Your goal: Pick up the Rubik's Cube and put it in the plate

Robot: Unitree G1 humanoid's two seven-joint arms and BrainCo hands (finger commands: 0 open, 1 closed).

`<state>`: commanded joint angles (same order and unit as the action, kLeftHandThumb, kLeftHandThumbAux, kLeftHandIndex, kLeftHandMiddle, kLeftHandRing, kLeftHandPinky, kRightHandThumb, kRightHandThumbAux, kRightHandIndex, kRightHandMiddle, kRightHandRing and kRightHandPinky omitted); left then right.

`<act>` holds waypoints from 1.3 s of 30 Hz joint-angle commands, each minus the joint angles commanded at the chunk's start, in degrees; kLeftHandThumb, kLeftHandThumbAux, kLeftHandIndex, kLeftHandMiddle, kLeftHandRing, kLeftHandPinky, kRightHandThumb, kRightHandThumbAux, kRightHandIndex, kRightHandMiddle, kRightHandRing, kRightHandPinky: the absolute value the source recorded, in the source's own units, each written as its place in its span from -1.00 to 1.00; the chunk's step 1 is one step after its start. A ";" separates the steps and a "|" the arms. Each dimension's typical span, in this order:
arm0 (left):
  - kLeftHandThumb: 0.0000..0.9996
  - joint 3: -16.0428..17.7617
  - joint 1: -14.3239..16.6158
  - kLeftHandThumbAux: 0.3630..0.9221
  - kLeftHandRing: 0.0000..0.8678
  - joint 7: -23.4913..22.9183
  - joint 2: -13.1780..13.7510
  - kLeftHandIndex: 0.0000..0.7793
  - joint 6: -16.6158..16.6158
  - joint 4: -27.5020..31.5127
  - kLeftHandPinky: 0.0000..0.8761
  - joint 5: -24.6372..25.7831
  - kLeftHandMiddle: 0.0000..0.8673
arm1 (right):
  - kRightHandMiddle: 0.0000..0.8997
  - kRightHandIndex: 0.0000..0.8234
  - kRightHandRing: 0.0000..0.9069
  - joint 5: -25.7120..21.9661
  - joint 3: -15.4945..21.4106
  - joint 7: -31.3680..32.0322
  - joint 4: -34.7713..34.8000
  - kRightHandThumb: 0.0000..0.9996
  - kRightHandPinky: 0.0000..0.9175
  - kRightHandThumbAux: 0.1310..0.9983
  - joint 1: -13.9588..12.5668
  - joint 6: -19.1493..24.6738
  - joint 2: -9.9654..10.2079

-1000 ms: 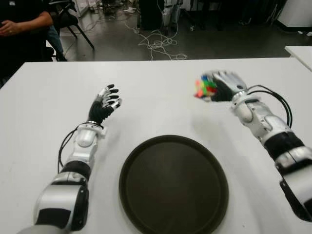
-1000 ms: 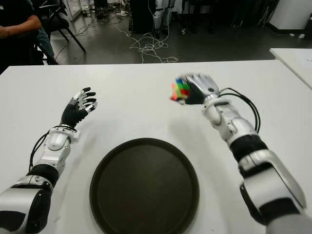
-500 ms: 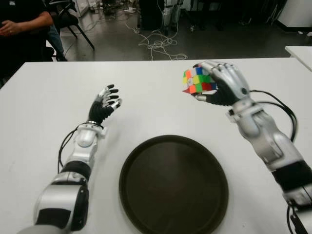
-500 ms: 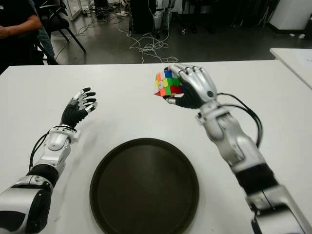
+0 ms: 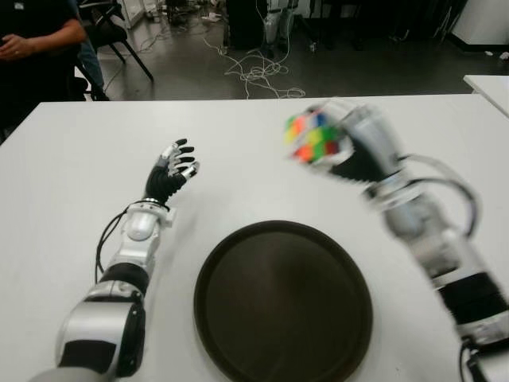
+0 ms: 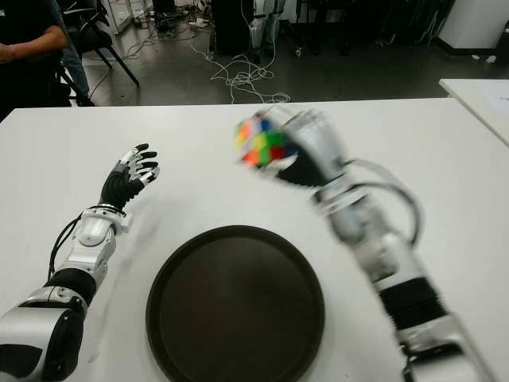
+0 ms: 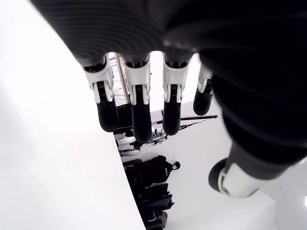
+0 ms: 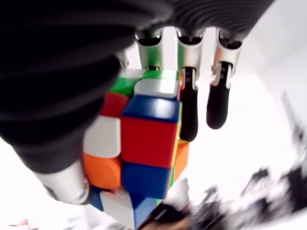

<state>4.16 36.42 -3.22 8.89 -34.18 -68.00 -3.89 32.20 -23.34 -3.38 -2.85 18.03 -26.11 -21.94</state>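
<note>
The Rubik's Cube [image 5: 314,137] is in the right hand [image 5: 359,147], held up in the air beyond the far rim of the plate [image 5: 283,301] and a little toward its right side — not yet over the dish itself. The right wrist view shows the hold plainly: the cube sits out at the fingers, clear of the palm, with the thumb pressing one face and at least one finger [image 8: 188,103] down the opposite side, while the other fingers reach past it without clearly bearing on it. So the hand is clamped on the cube, though the grip looks to rest on few contact points, with the cube held out toward the fingertips.

The plate is a dark round tray lying flat on the white table [image 5: 71,159], with nothing in it. Its low rim and wide floor make it a forgiving target; the cube only needs to come down somewhere inside the rim.

The left hand [image 5: 171,169] shows to the left of the plate, beyond its far edge, with fingers spread and holding nothing. It stands well apart from the plate and takes no part in the carry.

Beyond the table on the plate's far left, a person's arm [image 5: 40,36] is visible, well apart from the work.

The lift looks done. What remains, I judge, is to bring the cube in over the plate, lower it and release.
</note>
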 joint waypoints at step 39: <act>-0.68 0.26 -0.24 0.13 -0.56 -1.21 -0.01 -0.71 -0.30 0.34 -0.58 0.41 -0.57 | 0.07 0.01 0.02 -19.65 1.33 48.50 12.95 0.38 -0.04 0.40 4.90 11.98 -13.14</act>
<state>4.41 36.17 -4.43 8.88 -34.47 -67.66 -3.48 12.55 -22.01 45.12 10.10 22.93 -14.13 -35.07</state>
